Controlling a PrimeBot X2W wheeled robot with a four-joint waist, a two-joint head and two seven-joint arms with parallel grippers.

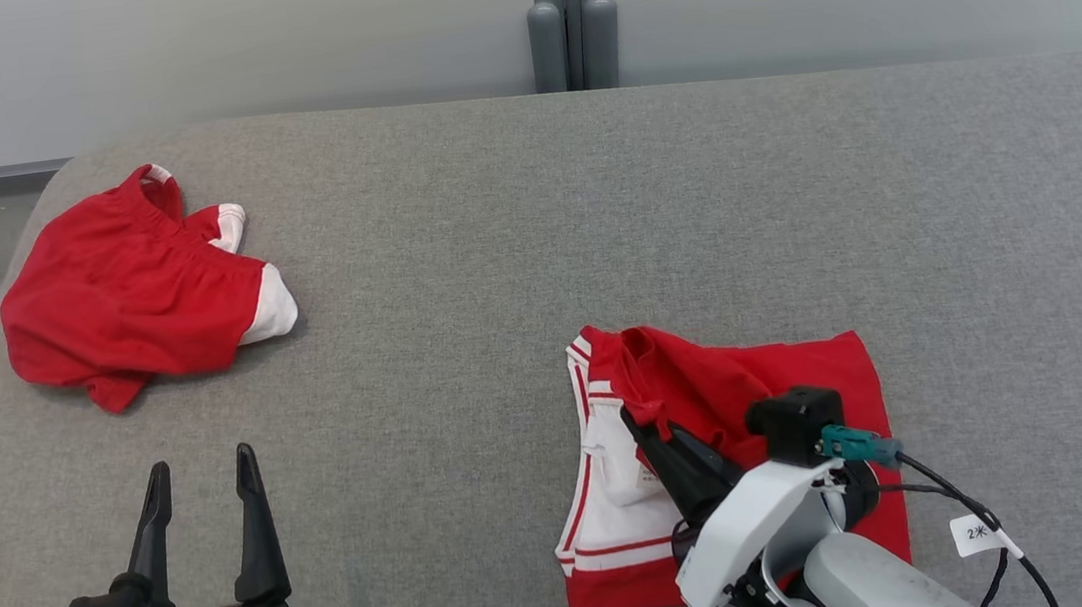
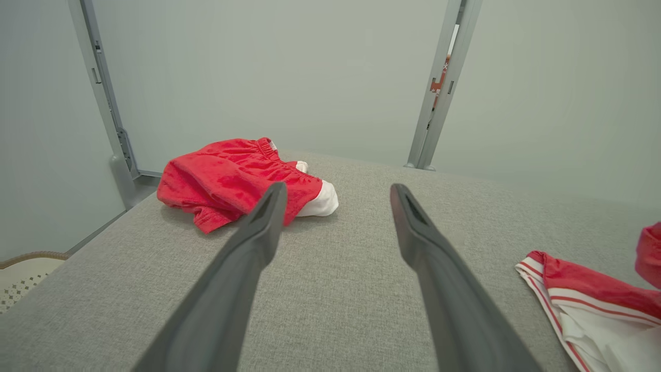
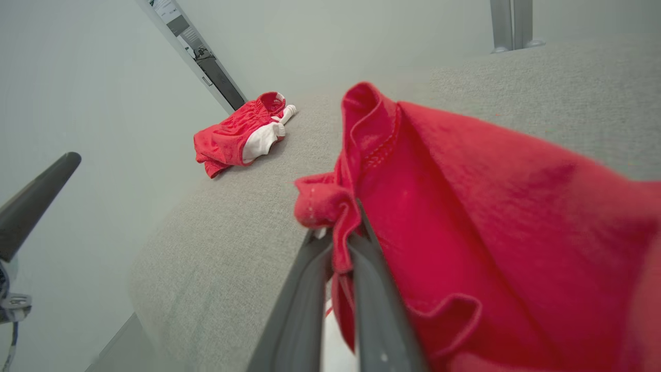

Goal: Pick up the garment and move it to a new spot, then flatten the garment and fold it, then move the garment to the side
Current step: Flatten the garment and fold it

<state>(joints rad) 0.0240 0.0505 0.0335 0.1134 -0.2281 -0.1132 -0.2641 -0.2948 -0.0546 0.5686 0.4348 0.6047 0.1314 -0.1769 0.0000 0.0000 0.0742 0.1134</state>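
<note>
My right gripper (image 1: 640, 429) pinches the garment (image 1: 799, 367) at lower right; left gripper (image 1: 202, 470) (lower left) stands wide, empty.

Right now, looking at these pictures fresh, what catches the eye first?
The red-and-white cloth garment stands out at the near right of the grey fabric surface, a red fold pinched in the shut right end effector. A second crumpled red cloth garment with white trim lies far left, and the left end effector hovers open near left.
</note>
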